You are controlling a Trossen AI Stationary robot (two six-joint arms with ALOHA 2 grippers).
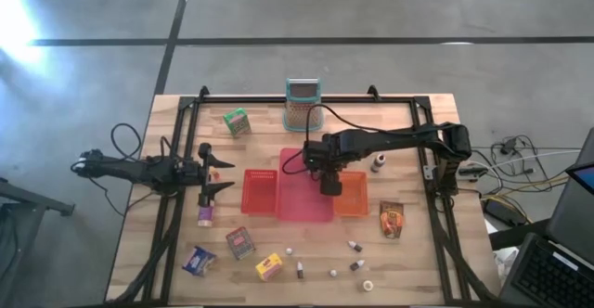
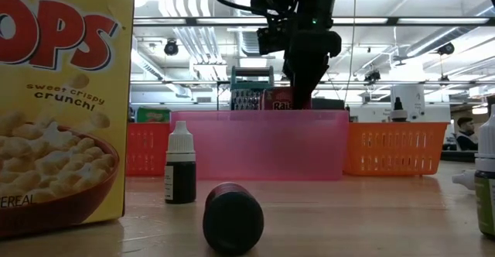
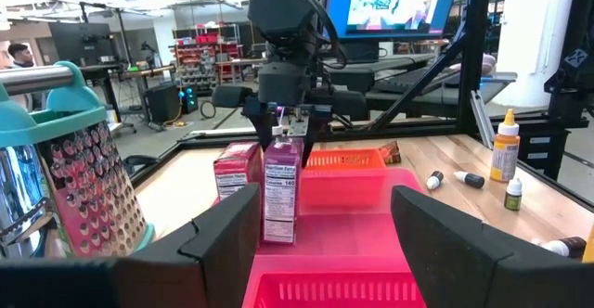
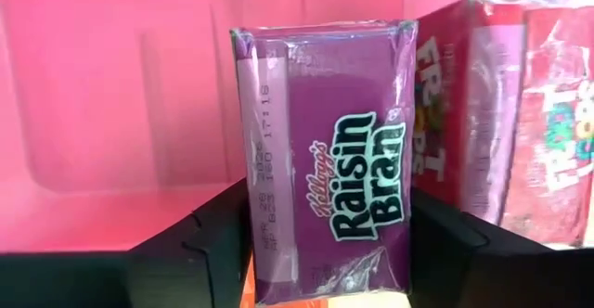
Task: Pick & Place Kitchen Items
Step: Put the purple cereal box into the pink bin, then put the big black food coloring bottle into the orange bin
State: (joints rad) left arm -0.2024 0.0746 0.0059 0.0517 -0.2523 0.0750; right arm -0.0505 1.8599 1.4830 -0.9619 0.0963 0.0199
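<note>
A purple Raisin Bran box (image 4: pixel 325 160) stands upright on the floor of the pink tray (image 1: pixel 306 211), beside a red cereal box (image 4: pixel 501 113). My right gripper (image 1: pixel 329 186) reaches down over it. It is open, with one finger on each of two opposite sides of the box near its top (image 3: pixel 281 150). My left gripper (image 1: pixel 215 173) waits open and level at the table's left, holding nothing. Other kitchen items lie loose: a green box (image 1: pixel 237 121) at the far left, boxes (image 1: pixel 239 243) at the near left, little bottles (image 1: pixel 325 257) near the front edge, and an orange packet (image 1: pixel 392 220). My right gripper has a finger (image 4: pixel 213 248) close against each side of the purple box near its top. I cannot tell whether they touch it. The fingers come from above, pointing down. The box stands upright on the pink tray's floor.
A red tray (image 1: pixel 262 192) and an orange tray (image 1: pixel 351 197) flank the pink one. A teal-topped grater (image 1: pixel 302 104) stands at the far edge. A dropper bottle (image 1: pixel 379 164) stands right of the trays. A black frame (image 1: pixel 186 141) borders the table.
</note>
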